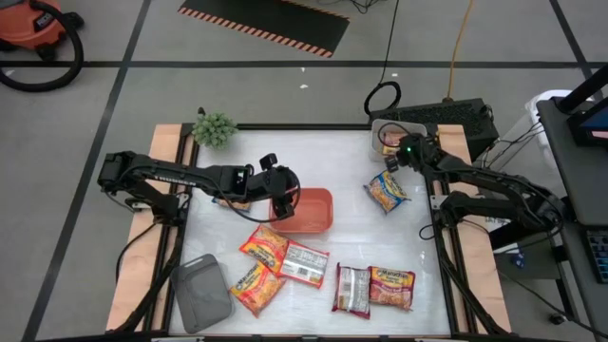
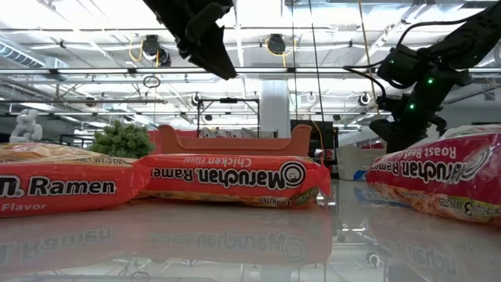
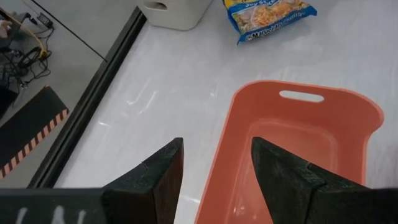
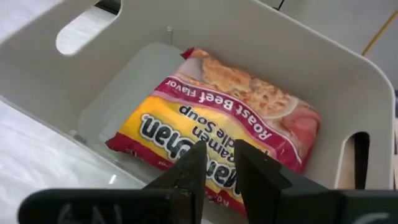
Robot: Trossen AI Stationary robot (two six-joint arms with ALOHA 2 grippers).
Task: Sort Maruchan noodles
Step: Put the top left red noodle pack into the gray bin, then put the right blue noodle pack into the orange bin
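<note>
Broadly, the white table is serving as a sorting ground, with the two dark arms reaching in from either side. At its middle the red tray is lying empty, as the left wrist view shows, and the left gripper is hanging just over its near rim with its fingers spread and nothing between them, apparently placed to feed that tray. At the far right corner the pale tray is already holding one red-pink Roast Beef packet, and the right gripper is reaching down to it, fingers parted by only a narrow gap and pinching it, so that packet looks to be resting where its colour belongs. A grey tray is sitting empty at the near left corner.

Across the near half the remaining Maruchan noodles are lying loose: two orange packets overlapping near the grey tray, two white-backed packets lying face down, and a red-pink packet beside the second. A blue-yellow packet is lying alone between the red tray and the pale one. Most of the sorting seems undone.

A small green plant is standing at the far left edge.
</note>
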